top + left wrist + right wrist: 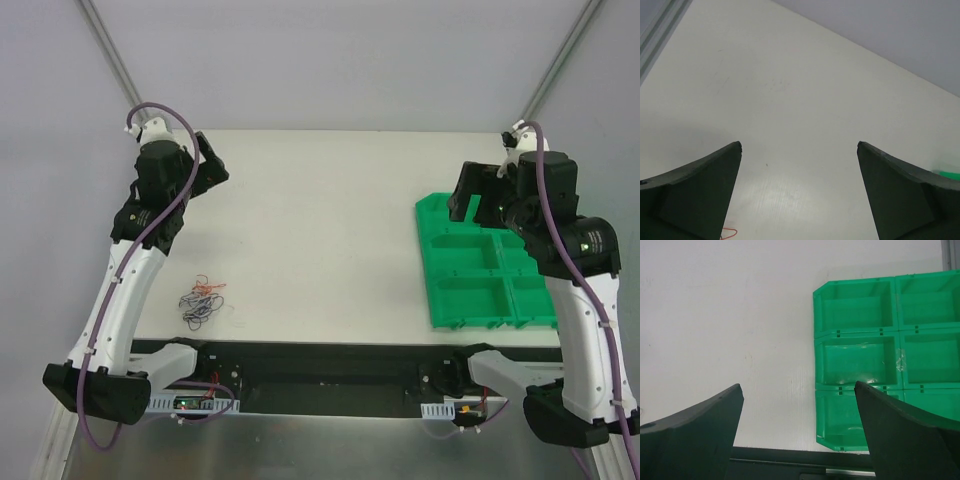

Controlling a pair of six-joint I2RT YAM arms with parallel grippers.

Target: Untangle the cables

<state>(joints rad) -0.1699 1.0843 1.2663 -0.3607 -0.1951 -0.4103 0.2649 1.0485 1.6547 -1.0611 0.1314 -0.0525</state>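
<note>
Cables [201,301]: small loopy knot on bench [320,240], near front edge, left side | left gripper [212,168]: open, empty, farther back; we judge it nearer, knot lies toward its base | right gripper [477,203]: open, empty, over green bin tray [470,290], well apart.

Right claw [799,390]: jaws spread wide, hanging above the worktop without touching it.
Fingers [695,435]: two dark wedges rising from the lower corners, tips pointing up and inward.
Worktop [715,315]: pale, off-white, filling the left half and showing through the gap between the fingers.
Tray [855,332]: bright green plastic, lying flat on the worktop at the right, with its near corner behind the right finger.
Compartments [855,307]: six in sight, set in two columns of three.
Dark strip [780,460]: runs along the worktop's bottom edge.
Metal rail [950,255]: grey, upright, in the top right corner.
</note>
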